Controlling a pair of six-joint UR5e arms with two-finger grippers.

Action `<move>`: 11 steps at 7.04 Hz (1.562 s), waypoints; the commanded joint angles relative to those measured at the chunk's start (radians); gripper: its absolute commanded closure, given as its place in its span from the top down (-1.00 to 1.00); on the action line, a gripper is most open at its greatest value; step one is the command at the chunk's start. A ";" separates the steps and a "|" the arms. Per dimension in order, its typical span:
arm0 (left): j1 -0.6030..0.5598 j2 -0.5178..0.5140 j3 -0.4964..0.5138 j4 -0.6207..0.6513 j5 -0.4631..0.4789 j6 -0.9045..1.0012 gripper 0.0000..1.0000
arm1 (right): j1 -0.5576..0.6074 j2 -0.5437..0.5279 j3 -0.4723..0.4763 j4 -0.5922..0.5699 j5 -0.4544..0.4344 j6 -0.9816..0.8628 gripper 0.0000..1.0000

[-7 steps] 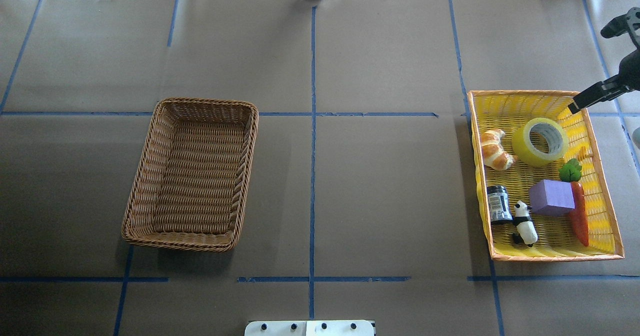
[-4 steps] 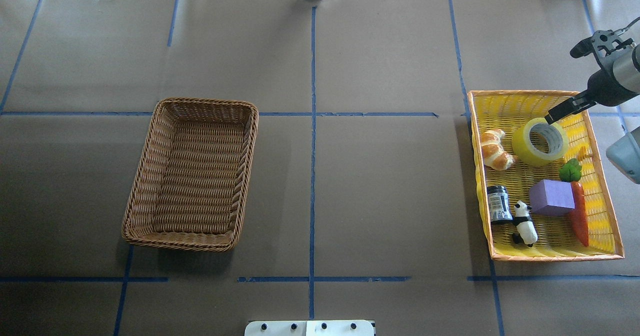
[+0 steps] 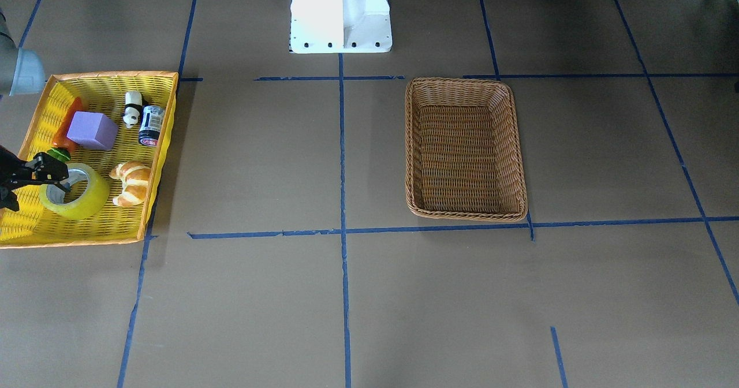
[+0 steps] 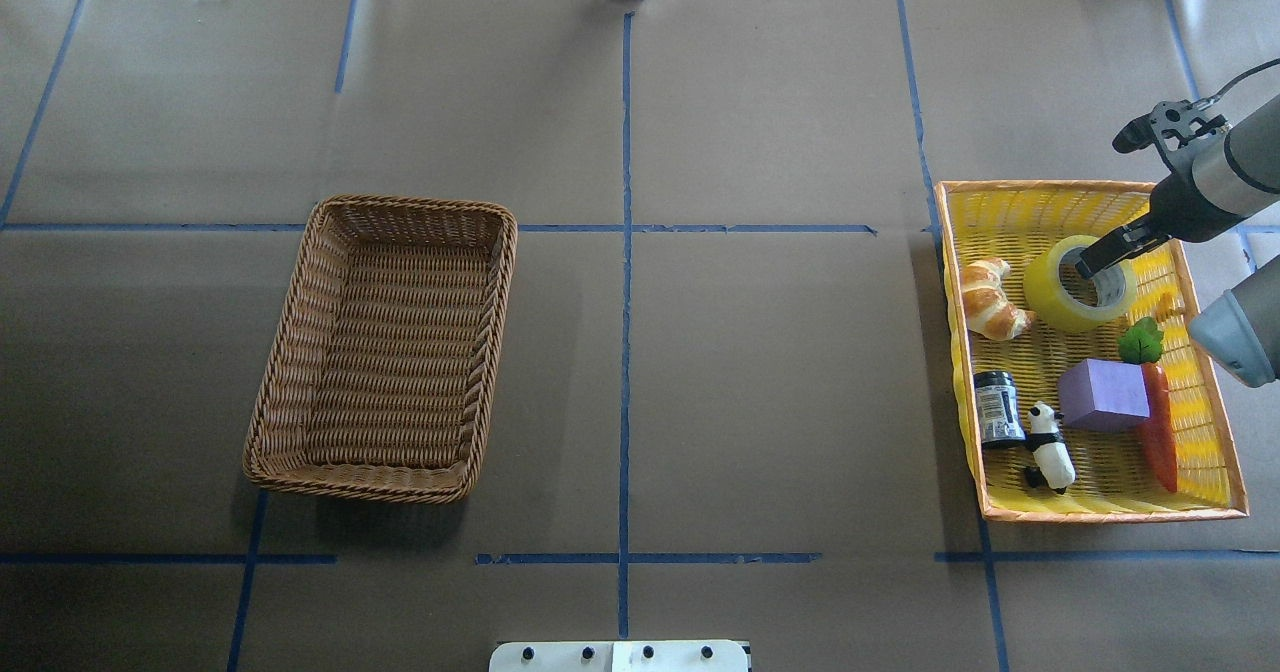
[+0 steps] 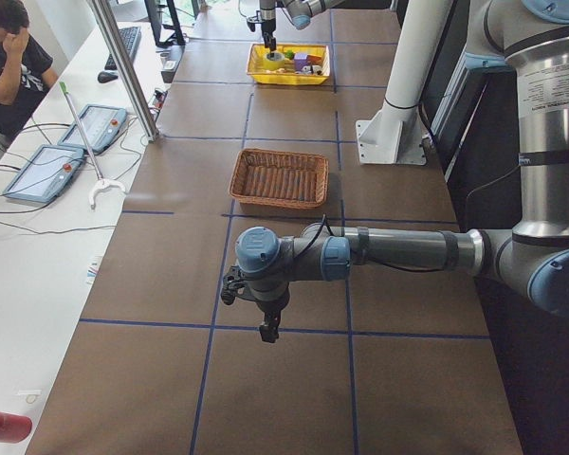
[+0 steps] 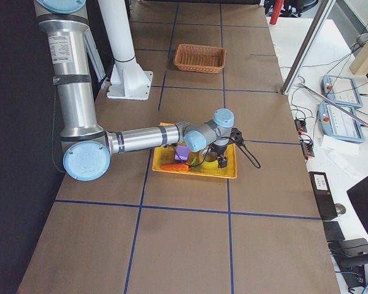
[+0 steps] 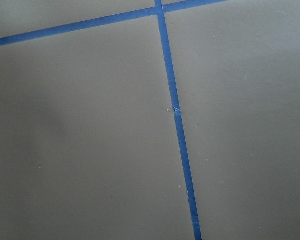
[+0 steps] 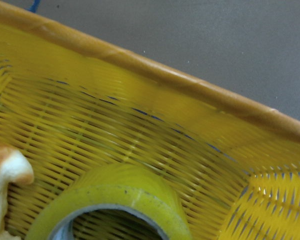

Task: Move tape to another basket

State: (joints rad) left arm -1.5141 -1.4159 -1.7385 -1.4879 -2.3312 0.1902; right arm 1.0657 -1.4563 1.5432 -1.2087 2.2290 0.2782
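The tape [image 4: 1050,300], a yellow roll with a grey-white core, lies flat in the far part of the yellow mesh tray [image 4: 1100,515]. It also shows in the front view [image 3: 86,198] and the right wrist view [image 8: 115,195]. My right gripper [image 4: 1092,262] hangs over the roll's far right side, one finger over the core hole, and looks open and empty. The brown wicker basket [image 4: 270,382] stands empty on the left half of the table. My left gripper [image 5: 267,332] shows only in the left side view, high over bare paper; I cannot tell its state.
The tray also holds a croissant [image 4: 990,299] beside the tape, a purple block [image 4: 1103,395], a carrot [image 4: 1158,432], a panda figure [image 4: 1048,449] and a black jar [image 4: 997,409]. The robot base [image 3: 340,12] stands at the near middle edge.
My right gripper has moved from beyond the tray's far right corner leftward and down, and now sits over the tape's core. The tape and basket have not moved.
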 commanded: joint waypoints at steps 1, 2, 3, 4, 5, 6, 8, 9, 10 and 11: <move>0.000 0.000 0.001 0.000 0.001 0.000 1.00 | -0.018 0.001 -0.031 0.004 0.000 -0.001 1.00; 0.000 0.000 0.001 0.001 0.001 0.000 1.00 | -0.026 0.002 -0.031 0.004 -0.012 -0.001 0.99; 0.000 0.000 0.001 0.000 0.001 0.000 1.00 | -0.029 0.019 -0.032 0.003 -0.026 -0.002 0.35; 0.000 0.000 0.001 0.001 0.001 0.000 1.00 | -0.030 0.020 -0.034 0.003 -0.025 -0.001 -0.44; 0.000 0.000 0.001 0.001 0.001 0.000 1.00 | -0.029 0.021 -0.032 0.003 -0.025 0.001 -0.80; 0.000 0.000 0.001 0.001 0.001 0.000 1.00 | -0.029 0.021 -0.032 0.001 -0.025 0.001 -0.83; 0.000 0.000 0.001 0.001 0.000 0.000 1.00 | -0.026 0.020 -0.032 0.001 -0.025 0.003 -0.94; 0.000 0.000 -0.001 0.001 0.001 0.000 1.00 | -0.017 0.019 -0.032 0.000 -0.023 0.006 -0.97; 0.000 0.000 -0.001 0.001 0.001 0.002 1.00 | 0.002 0.019 -0.029 0.000 -0.019 0.027 -0.99; 0.000 0.000 -0.001 0.001 0.000 0.000 1.00 | 0.011 0.019 -0.026 0.000 -0.017 0.050 -0.99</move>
State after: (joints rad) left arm -1.5140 -1.4159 -1.7393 -1.4864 -2.3306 0.1908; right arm 1.0631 -1.4371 1.5139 -1.2086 2.2092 0.3040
